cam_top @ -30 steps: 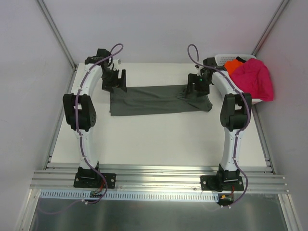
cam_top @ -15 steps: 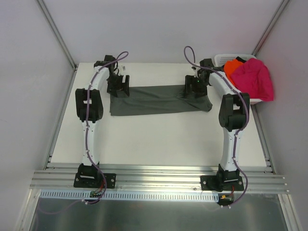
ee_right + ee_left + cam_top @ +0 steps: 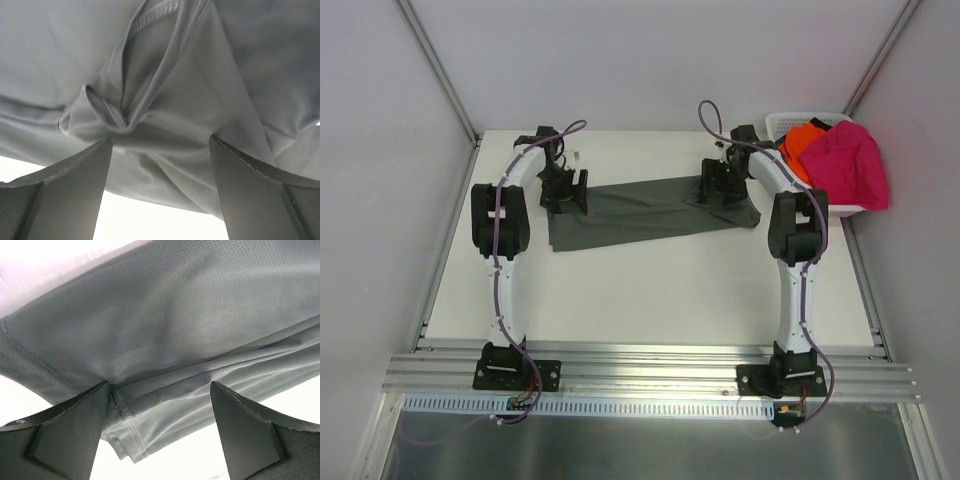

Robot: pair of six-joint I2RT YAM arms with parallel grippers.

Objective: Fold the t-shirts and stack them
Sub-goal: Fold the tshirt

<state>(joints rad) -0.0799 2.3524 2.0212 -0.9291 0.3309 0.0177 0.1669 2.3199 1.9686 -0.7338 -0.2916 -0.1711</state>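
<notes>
Toward the far edge of the counter, the dark grey-green t-shirt lies as a long strip; the left end effector and right end effector stand open over its ends.

The large dark grey-green cloth t-shirt is showing a fine matt mesh knit with stitched hems. The black wedge-shaped plastic fingers of the left gripper are looking matt and faintly grainy.
</notes>
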